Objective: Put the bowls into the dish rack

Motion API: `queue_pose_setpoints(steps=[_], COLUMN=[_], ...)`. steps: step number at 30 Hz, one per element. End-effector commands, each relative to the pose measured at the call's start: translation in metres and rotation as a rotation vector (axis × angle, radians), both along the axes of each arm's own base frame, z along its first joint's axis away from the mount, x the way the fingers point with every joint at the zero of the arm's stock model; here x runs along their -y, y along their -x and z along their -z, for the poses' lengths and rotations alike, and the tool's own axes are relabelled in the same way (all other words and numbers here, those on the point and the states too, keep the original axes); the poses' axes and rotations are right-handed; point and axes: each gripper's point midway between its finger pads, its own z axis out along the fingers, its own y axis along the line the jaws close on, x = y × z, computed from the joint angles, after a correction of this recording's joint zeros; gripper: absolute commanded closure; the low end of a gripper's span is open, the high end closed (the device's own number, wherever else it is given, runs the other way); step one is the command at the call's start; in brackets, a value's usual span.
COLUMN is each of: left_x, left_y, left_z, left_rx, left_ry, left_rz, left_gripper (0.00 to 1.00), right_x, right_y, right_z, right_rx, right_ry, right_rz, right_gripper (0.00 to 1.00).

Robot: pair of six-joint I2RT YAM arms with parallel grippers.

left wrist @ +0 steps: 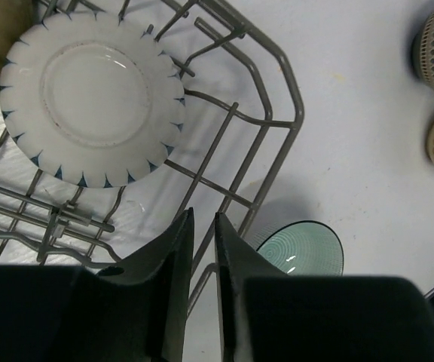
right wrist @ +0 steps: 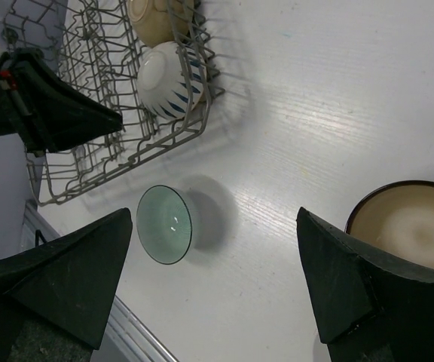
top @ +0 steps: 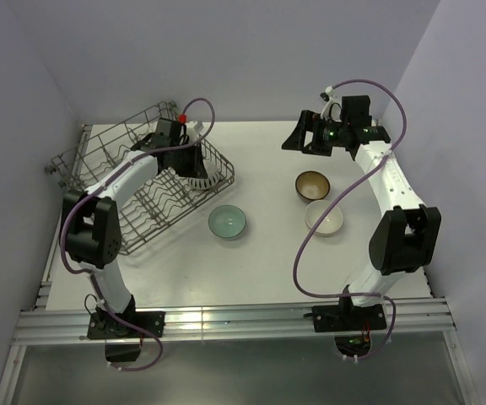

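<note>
Left tool (left wrist: 203,216) pressed together, empty, above dish rack (top: 154,211) corner; white bowl (left wrist: 89,98) inside rack, ahead-left. Right tool (right wrist: 215,219) spread, empty. Green bowl (left wrist: 300,249) on table (top: 268,261), right of left tool. We judge it rigid, slick, breakable: pinch rim.

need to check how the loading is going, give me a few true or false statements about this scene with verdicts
1. The left gripper is shut and empty. True.
2. The green bowl sits in the dish rack. False: it stands on the table beside the rack.
3. The right gripper grips the brown bowl. False: it is open and holds nothing.
4. A white bowl with blue marks lies in the rack. True.
</note>
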Motion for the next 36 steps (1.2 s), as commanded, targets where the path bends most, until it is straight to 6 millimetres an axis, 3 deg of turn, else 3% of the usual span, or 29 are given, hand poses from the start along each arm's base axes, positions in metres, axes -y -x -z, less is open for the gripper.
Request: queue_pose_setpoints(steps=[1, 10, 16, 27, 31, 32, 33, 34, 36], left_x=[0.008, -0.009, -0.023, -0.035, -0.021, -0.015, -0.013, -0.011, -0.009], left_y=[-0.006, -0.029, -0.044, -0.049, -0.038, -0.030, -0.028, -0.024, -0.014], left_z=[0.005, 0.045, 0.042, 0.037, 0.007, 0.000, -0.011, -0.037, -0.063], left_rx=[0.006, -0.009, 0.039, 0.111, 0.149, 0.153, 0.175, 0.229, 0.262], left_ry=[0.007, -0.117, -0.189, -0.253, -0.147, -0.100, -0.075, -0.033, 0.046], left_rz=[0.018, -0.064, -0.124, -0.135, -0.046, -0.002, 0.009, 0.025, 0.070], left_gripper=[0.78, 0.80, 0.77, 0.64, 0.52, 0.48, 0.37, 0.32, 0.20], right_x=[0.006, 0.009, 0.010, 0.010, 0.013, 0.015, 0.019, 0.023, 0.030], right_y=[-0.003, -0.008, -0.007, -0.002, 0.001, 0.001, 0.000, 0.002, 0.001], right_z=[0.006, 0.014, 0.014, 0.018, 0.019, 0.016, 0.018, 0.019, 0.022], right_rx=[-0.003, -0.023, -0.028, -0.031, -0.032, -0.015, -0.017, -0.023, -0.018], right_ry=[0.019, 0.023, 0.024, 0.026, 0.057, 0.075, 0.089, 0.110, 0.155], right_rz=[0.011, 0.019, 0.019, 0.007, 0.007, 0.003, 0.008, 0.016, 0.019], right_gripper=[0.04, 0.04, 0.04, 0.04, 0.04, 0.04, 0.04, 0.04, 0.04])
